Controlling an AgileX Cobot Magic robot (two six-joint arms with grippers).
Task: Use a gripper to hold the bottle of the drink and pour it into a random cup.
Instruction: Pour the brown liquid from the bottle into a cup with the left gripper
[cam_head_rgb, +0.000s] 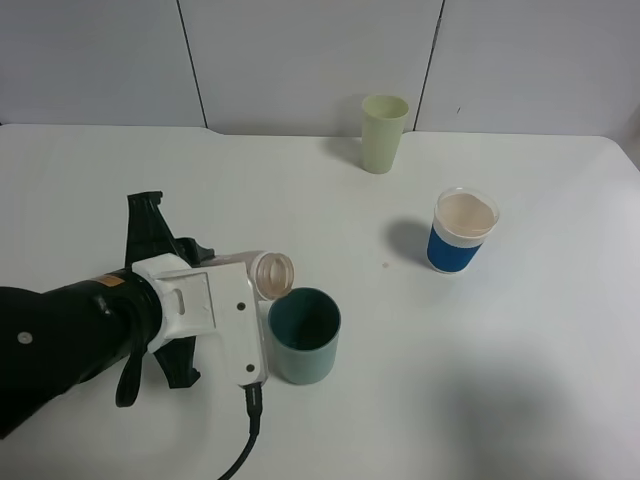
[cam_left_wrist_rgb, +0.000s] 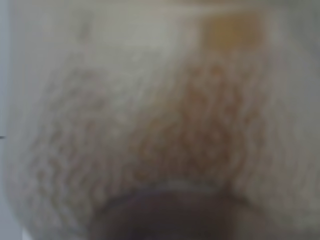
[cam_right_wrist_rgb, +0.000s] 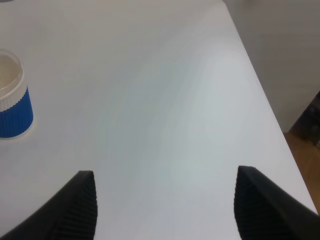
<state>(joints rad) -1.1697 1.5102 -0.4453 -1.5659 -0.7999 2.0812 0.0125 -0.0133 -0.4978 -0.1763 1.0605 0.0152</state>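
My left gripper (cam_head_rgb: 245, 300), a white jaw block on a black arm, is shut on the bottle of the drink (cam_head_rgb: 271, 274). The bottle is tipped on its side, its open neck by the back-left rim of the teal-green cup (cam_head_rgb: 304, 335). The neck and part of the body show in the high view; the jaw block hides the rest. The left wrist view is filled by a blurred close-up of the bottle (cam_left_wrist_rgb: 160, 120) with dark liquid at the bottom. My right gripper (cam_right_wrist_rgb: 165, 205) is open and empty above bare table, out of the high view.
A tall pale green cup (cam_head_rgb: 383, 132) stands at the back. A blue-and-white cup (cam_head_rgb: 461, 231) stands right of centre and shows in the right wrist view (cam_right_wrist_rgb: 12, 105). The table's right edge (cam_right_wrist_rgb: 260, 95) is near my right gripper.
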